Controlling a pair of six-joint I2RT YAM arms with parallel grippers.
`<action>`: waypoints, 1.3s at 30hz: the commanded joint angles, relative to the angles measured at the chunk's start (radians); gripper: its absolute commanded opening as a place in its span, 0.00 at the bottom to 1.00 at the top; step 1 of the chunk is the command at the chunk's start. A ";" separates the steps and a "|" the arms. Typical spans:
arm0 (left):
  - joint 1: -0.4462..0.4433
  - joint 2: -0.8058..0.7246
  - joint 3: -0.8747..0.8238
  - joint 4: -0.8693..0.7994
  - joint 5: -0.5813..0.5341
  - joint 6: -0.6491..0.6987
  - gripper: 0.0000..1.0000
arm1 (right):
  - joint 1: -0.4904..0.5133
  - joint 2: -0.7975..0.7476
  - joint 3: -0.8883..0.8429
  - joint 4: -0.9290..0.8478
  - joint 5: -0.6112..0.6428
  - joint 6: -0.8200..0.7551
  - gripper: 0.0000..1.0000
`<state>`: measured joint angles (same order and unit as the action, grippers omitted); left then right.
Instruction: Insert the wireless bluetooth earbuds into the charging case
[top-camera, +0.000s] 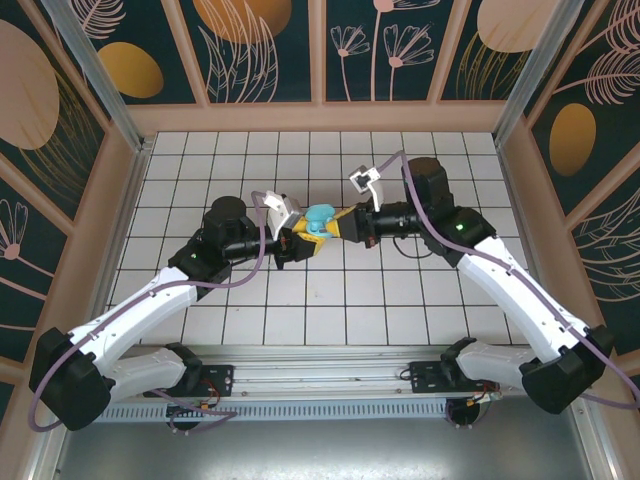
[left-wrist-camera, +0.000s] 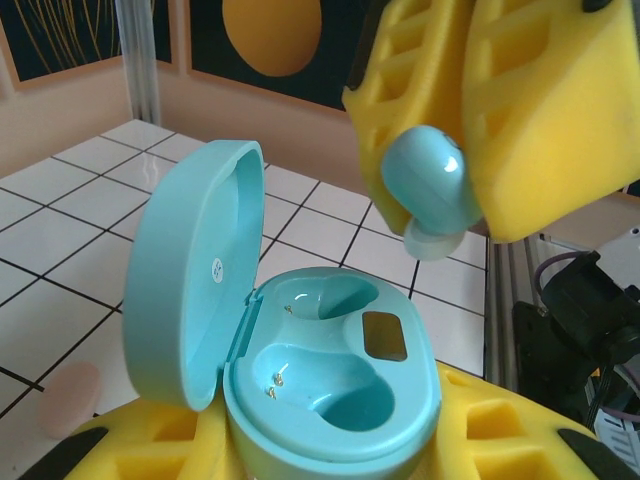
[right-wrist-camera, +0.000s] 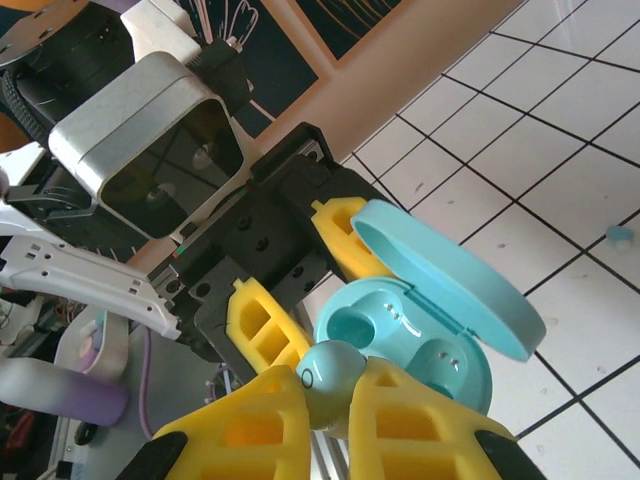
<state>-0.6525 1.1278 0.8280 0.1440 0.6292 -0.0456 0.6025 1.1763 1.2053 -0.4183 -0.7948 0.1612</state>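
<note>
The teal charging case is gripped at its base by my left gripper, whose yellow fingers sit on either side of it. Its lid stands open on the left, and both wells are empty. My right gripper is shut on a light blue earbud. In the left wrist view that earbud hangs just above and to the right of the case, its pale tip pointing down. In the top view the left gripper and right gripper meet around the case mid-table.
The white tiled table is boxed in by low pinkish walls. A blurred pink blob lies on a tile left of the case. A tiny light blue bit lies on a tile at the right.
</note>
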 joint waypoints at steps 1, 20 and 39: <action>0.007 0.000 0.026 -0.009 0.032 0.015 0.12 | 0.008 0.022 0.047 -0.017 -0.019 -0.057 0.07; 0.007 -0.008 0.032 -0.011 0.049 0.016 0.12 | 0.022 0.045 0.044 -0.124 0.046 -0.121 0.07; 0.006 -0.020 0.025 0.002 0.061 0.022 0.12 | 0.020 0.072 0.062 -0.173 0.026 -0.163 0.10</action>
<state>-0.6525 1.1275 0.8288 0.1078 0.6727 -0.0448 0.6155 1.2465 1.2503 -0.5476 -0.7383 0.0303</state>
